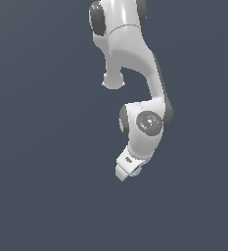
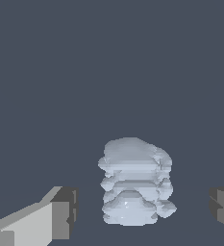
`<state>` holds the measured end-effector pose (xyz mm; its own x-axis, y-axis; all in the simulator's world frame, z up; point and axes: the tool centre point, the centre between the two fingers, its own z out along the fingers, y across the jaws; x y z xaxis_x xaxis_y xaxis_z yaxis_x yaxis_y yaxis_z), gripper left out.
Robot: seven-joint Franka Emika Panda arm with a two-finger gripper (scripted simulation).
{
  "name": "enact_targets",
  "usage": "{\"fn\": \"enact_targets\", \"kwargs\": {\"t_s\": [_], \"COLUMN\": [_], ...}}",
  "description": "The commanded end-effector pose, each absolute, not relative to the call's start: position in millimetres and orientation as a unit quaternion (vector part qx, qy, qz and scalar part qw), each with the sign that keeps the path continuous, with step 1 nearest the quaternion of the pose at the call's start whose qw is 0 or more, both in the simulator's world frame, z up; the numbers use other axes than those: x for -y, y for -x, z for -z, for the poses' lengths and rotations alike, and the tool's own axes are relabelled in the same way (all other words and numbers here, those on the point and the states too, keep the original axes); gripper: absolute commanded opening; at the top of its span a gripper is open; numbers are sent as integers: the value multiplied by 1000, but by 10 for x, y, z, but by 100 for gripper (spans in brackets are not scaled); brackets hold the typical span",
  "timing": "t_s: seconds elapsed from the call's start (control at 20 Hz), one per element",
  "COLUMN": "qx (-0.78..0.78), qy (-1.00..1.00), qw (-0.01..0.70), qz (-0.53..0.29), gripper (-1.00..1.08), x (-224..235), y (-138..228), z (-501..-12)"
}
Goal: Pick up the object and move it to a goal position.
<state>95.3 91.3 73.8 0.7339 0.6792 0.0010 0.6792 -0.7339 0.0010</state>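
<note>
The object is a pale blue-grey lumpy, faceted thing. In the wrist view it stands between my two fingertips, with a gap to the pad on each side. My gripper is open around it, touching neither side. One finger shows pale with a dark pad; the other finger is at the frame edge. In the exterior view the white arm reaches down, and only a small blue bit of the object peeks out beside the gripper.
A flat dark blue-grey ground fills both views. The arm's white links with dark joint caps hang down from the top of the exterior view.
</note>
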Motion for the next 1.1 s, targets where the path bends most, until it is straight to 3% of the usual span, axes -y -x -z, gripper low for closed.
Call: {"fn": "enact_targets", "kwargs": {"t_s": [0.0, 0.5, 0.55, 1.05], "qx": [-365, -367, -367, -367], "qy": [-931, -930, -930, -930], "qw": [0, 0, 0, 0], "qz": [0, 0, 0, 0], "gripper": [100, 100, -100, -100], "x": [-914, -918, -918, -917], "y": [-944, -956, -956, -955], "z": [-598, -364, -364, -364]}}
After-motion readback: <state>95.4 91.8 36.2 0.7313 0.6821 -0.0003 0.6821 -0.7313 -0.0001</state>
